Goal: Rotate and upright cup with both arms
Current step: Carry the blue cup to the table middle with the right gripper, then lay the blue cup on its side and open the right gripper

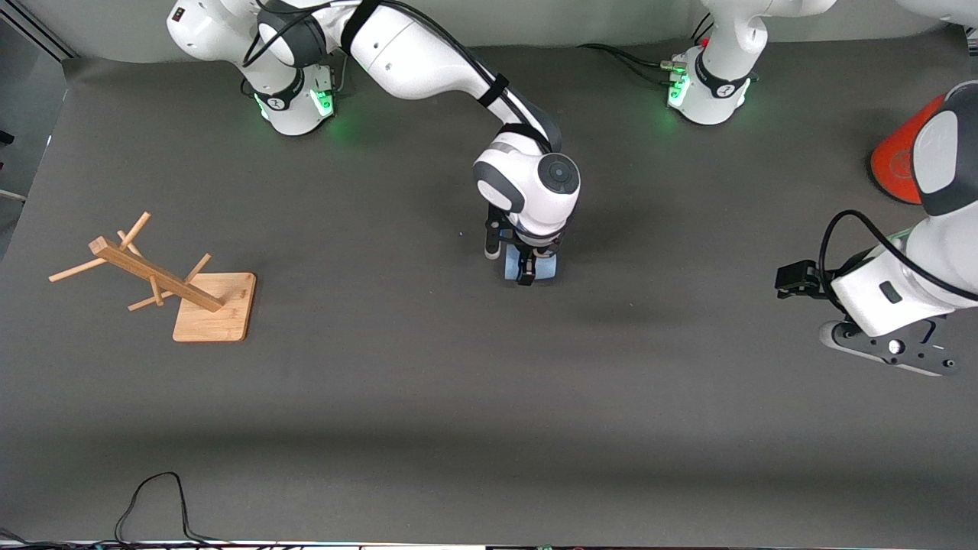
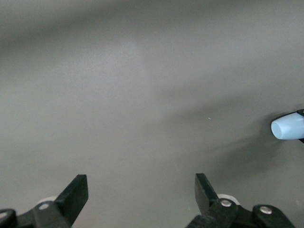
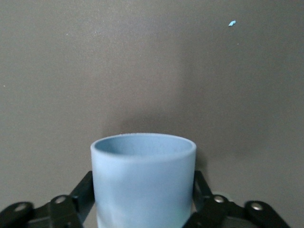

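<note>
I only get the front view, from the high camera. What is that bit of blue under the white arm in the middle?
Observer: A pale-blue cup. The right wrist view shows its open mouth, with the right gripper around it, mid-table.
Operator: And the arm at the edge, is it holding anything?
Observer: No. The left wrist view shows the left gripper open over the left arm's end, with only bare table between its fingers.
Operator: Does that camera see the cup?
Observer: Yes, one pale-blue end of it shows at that view's edge.
</note>
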`<state>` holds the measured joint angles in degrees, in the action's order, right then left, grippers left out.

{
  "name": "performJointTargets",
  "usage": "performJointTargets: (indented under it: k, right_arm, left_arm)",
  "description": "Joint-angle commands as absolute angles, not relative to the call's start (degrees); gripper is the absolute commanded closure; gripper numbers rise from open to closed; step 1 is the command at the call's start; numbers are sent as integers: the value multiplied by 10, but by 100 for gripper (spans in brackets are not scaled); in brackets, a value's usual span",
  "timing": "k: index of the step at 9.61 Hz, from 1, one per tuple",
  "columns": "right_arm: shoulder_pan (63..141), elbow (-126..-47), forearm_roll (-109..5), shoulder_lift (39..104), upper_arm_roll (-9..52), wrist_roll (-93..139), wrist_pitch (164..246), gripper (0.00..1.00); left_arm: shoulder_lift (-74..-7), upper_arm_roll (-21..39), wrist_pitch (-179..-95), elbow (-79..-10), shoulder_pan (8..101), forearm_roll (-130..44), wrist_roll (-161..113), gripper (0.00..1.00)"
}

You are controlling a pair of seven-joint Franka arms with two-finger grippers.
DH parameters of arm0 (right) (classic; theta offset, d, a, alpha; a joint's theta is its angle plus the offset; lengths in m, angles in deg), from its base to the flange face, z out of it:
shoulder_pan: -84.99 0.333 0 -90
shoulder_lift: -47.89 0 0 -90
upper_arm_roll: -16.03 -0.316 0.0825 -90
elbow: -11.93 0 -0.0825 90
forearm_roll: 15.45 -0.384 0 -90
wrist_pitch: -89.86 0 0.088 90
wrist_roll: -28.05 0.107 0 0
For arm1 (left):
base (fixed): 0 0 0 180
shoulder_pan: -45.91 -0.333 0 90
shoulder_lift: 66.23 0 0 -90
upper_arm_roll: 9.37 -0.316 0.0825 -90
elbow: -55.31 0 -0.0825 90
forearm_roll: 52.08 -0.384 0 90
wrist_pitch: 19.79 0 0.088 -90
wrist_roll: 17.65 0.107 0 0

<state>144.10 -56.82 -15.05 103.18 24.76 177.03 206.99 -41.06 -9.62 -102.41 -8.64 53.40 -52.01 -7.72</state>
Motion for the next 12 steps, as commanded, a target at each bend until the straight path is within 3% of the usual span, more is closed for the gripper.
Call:
performJointTargets:
  k: [1,3,8,12]
  right_arm:
    - [1446,-552,-142,1039,254,1781,2074,0]
    - [1442,-557,-143,1012,255,1778,2065,0]
    - [1420,-561,-187,871,259,1647,1851,0]
    - [1299,-585,-191,731,261,1353,1695,0]
  left_arm:
    - [-412,-100,-1010,-78,540,-520,-87,0]
    - [-412,-100,-1009,-78,540,-518,-85,0]
    - [-411,-100,-1007,-76,573,-517,-92,0]
    - [-408,-101,-1005,-74,669,-524,-245,0]
